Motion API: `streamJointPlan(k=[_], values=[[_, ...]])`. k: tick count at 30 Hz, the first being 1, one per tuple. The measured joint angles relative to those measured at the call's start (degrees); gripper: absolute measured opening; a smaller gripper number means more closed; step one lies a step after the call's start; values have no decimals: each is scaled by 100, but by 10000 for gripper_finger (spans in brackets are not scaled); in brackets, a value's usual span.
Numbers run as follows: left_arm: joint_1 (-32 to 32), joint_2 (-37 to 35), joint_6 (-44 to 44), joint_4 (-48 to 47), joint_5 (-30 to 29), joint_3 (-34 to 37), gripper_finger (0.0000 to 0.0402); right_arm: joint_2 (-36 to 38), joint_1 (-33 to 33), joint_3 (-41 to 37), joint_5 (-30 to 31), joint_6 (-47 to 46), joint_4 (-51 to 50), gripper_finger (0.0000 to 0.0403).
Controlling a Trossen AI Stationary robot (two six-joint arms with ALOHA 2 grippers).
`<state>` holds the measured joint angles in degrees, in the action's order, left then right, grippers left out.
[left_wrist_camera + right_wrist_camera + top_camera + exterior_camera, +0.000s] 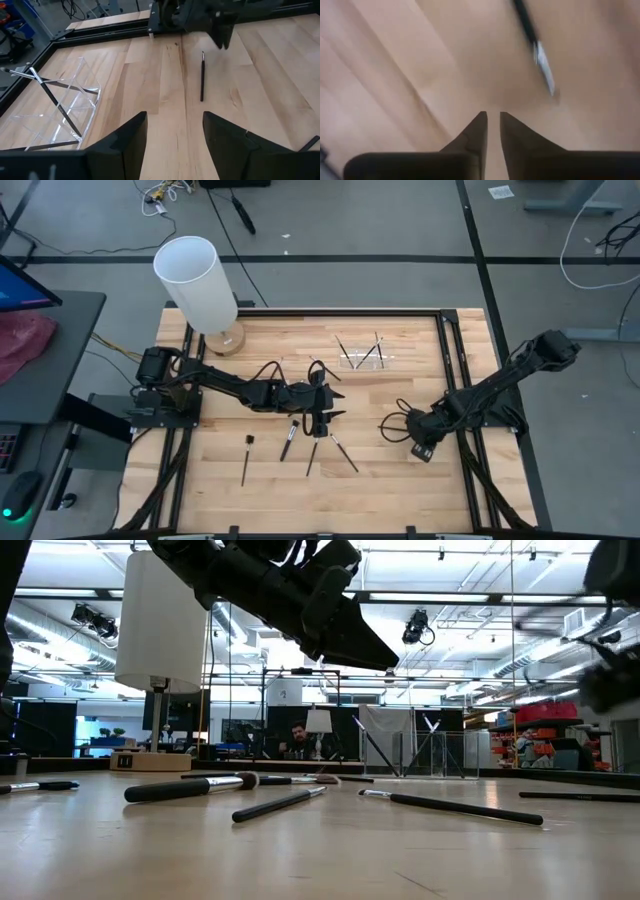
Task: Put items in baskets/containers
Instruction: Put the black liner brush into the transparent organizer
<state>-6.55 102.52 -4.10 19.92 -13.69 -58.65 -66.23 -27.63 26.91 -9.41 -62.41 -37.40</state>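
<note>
Low down, right claw [491,117] nearly clenched, empty, brush [536,47] just beyond.

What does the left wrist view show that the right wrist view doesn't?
Left wrist only: the clear holder with brushes leaning in it, the table frame, the right arm across the table, and the left gripper open over bare wood. Right wrist only: the right gripper close above the table, fingers nearly together with nothing between them, and a blurred close-up of a brush's ferrule end. Both: wooden tabletop and one loose brush; whether the same brush, can't tell.
</note>
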Motion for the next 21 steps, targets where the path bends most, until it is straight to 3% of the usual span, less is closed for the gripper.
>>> streamJointPlan(k=[2, 7, 17, 21], values=[[0, 0, 2, 0, 0, 0, 195, 13, 1, 51, 458, 244, 147, 44], [0, 0, 0, -3, 2, 0, 195, 11, 102, 55, 631, 685, -116, 49], [0, 0, -3, -9, 2, 0, 195, 8, 130, 55, 781, 2083, 124, 156], [0, 0, -4, -9, 2, 0, 195, 8, 26, 43, 1293, 2595, 41, 176]])
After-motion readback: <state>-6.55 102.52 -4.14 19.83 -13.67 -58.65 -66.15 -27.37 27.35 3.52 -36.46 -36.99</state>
